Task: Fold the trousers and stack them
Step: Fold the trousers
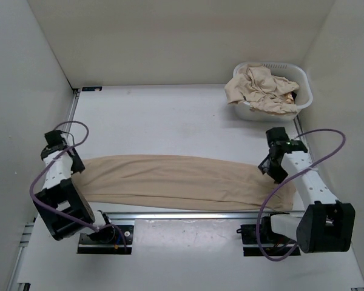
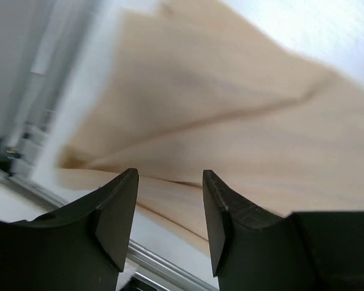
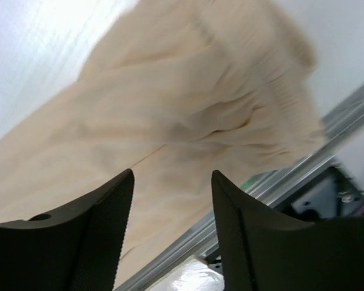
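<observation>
Top view looks down over the whole table (image 1: 170, 121); 2 wrist views closely face the trousers (image 1: 176, 182).

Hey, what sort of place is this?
Likely a robotics lab test cell: white walls box in the table, the left arm and right arm are bolted to a metal rail, and a laundry basket holds crumpled clothes.
</observation>
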